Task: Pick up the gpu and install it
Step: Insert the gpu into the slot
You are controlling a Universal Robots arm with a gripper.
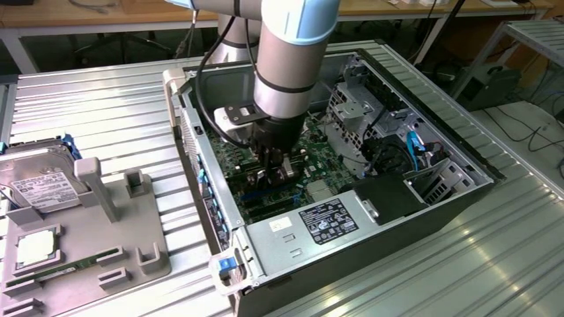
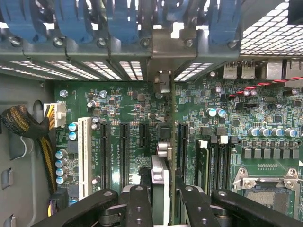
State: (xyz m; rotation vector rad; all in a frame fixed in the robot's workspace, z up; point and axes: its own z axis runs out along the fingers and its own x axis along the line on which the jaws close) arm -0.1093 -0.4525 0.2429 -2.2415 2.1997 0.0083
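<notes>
Item: gpu (image 2: pixel 160 172), seen edge-on in the wrist view
Location: inside the open case (image 1: pixel 458 198), held upright over the board (image 2: pixel 118 104) among the long black slots (image 2: pixel 124 146). Its far end reaches toward the rear wall under the blue latches (image 2: pixel 75 19). Whether its edge has entered a slot cannot be told.

Gripper (image 1: pixel 276 170): lowered into the case on the arm. The fingers (image 2: pixel 139 198) stand narrow, clamped on the gpu from both flat sides at its upper edge.

Handling, judged: a thin, stiff, light card. It is rigid enough to be pushed along its own plane but easily damaged if twisted or pressed off-line. The contact edge and the parts on its faces look fragile. The bare upper edge and flat faces near mid-length are the sound hold, keeping the card square to the slot. The bracket end needs to meet the rear opening without catching.

Also in the case: CPU socket (image 2: pixel 267 189), sleeved cable bundle (image 2: pixel 23 125), power supply (image 1: pixel 326 221)

Outside the case, on the ribbed counter (image 1: pixel 105 99): grey holder (image 1: pixel 132 264) at the exterior view's left, carrying a hard drive (image 1: pixel 39 178), a square chip (image 1: pixel 35 246) and a green RAM stick (image 1: pixel 62 269), all well apart from the gripper
</notes>
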